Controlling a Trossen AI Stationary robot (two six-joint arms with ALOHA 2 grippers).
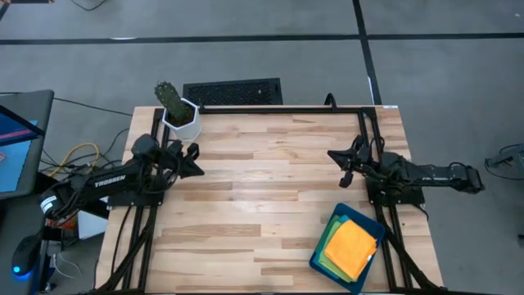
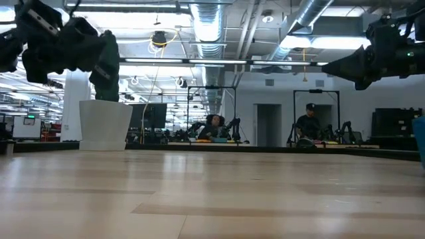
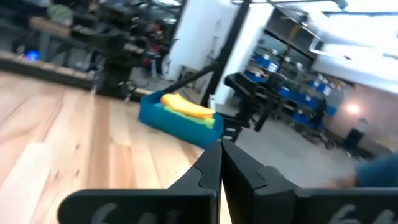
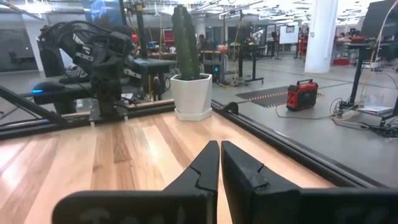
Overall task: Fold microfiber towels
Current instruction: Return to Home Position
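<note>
Towels (image 1: 353,246) folded and stacked in tray (image 1: 321,260), lower right of high view, on the lower right corner of table (image 1: 262,188). Orange one on top; green and yellow edges show under it. Left wrist view shows the same stack standing above the tray wall.

Left gripper (image 1: 196,164): left of centre in high view, tips pointing right. Fingers pressed together, nothing between them. Well apart from tray.

Right gripper (image 1: 332,154): right of centre in high view, tips pointing left, above the tray in frame and not touching it. Fingers together, empty.

Low view: both arms sit in the upper corners of frame, lifted off the wood.

Cactus (image 1: 168,94) in white pot (image 1: 182,119), upper left corner of table, just above left gripper in frame.

Two people (image 2: 214,126) seated at benches, far background of low view
</note>
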